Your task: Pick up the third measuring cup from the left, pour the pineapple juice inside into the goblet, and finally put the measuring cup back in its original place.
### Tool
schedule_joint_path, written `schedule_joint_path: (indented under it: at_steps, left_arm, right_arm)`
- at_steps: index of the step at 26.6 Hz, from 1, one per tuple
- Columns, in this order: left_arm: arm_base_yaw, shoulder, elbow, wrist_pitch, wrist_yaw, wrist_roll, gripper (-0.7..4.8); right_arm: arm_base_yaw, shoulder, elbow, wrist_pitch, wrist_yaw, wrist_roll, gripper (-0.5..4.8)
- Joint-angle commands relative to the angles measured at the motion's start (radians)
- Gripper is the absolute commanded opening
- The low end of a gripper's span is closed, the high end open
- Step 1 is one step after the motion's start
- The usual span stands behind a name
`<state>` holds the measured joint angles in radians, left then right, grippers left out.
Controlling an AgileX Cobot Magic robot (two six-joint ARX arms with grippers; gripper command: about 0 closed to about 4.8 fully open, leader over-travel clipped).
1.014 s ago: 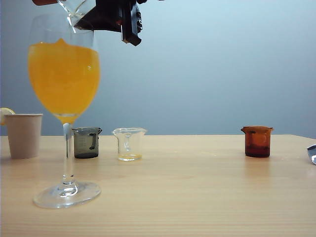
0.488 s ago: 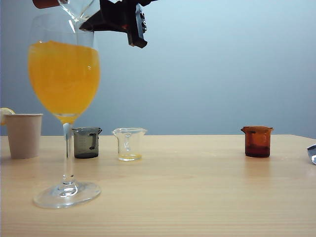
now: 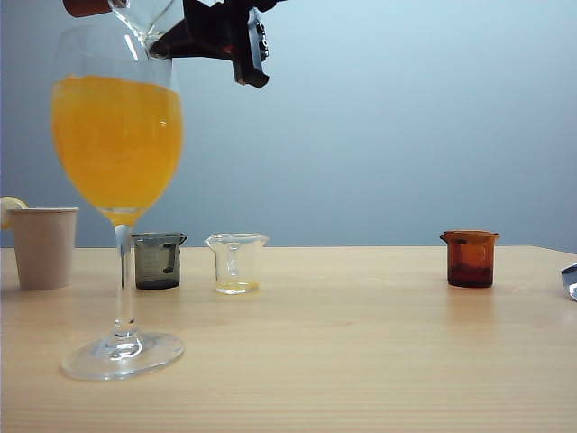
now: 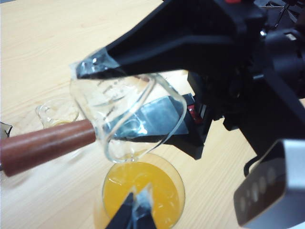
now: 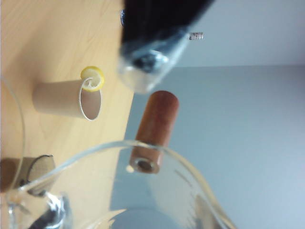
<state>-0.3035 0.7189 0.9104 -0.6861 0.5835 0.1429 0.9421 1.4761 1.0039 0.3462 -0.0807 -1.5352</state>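
Right end effector (image 3: 169, 29): jaws part-way open and clamped across the body of the third measuring cup (image 3: 141, 13); it hangs at the top edge of the exterior view, directly over the goblet (image 3: 117, 135).
Left end effector (image 4: 137, 212): only the fingertips show in the left wrist view; they appear closed together with nothing between them, above the goblet's mouth.
Change, cup: compared with a second ago, the cup sits at about the same height and has rolled a little. Over the last half second nothing visibly shifts.
Change, liquid: the bump that stood on the orange drink (image 3: 117, 149) a second ago is gone, and the surface now lies flat.
Reading: the stream has probably stopped and the pour seems finished. The cup looks drained in the left wrist view.
Remaining: the cup is not yet returned; its place is judged to be the open stretch of desk (image 3: 361, 361) between the clear cup (image 3: 236, 262) and the amber cup (image 3: 470, 259).
Pineapple juice: cannot be told apart from the orange drink inside the goblet.
Cut off: the cup's upper part and wooden handle (image 3: 86, 6) run out of the exterior view.
Unclear: the reddish mark on the rim is not made out, and the cup's far wall is hidden by the jaws.
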Motion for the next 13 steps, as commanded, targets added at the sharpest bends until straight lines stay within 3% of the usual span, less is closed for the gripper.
schedule_joint_path:
  at_steps: [1,7,13]
  left_arm:
    - [0.001,-0.001,0.005,0.006,0.004,0.007,-0.05]
    - [0.001,-0.001,0.005,0.006,0.004,0.007,-0.05]
    - [0.001,-0.001,0.005,0.006,0.004,0.007,-0.05]
  right_arm:
    - [0.000,-0.005,0.010,0.024,0.000,0.092,-0.01]
    - [0.000,-0.005,0.010,0.026,0.000,0.341,-0.01]
    - [-0.088,-0.005,0.010,0.135,0.065,0.840,-0.01]
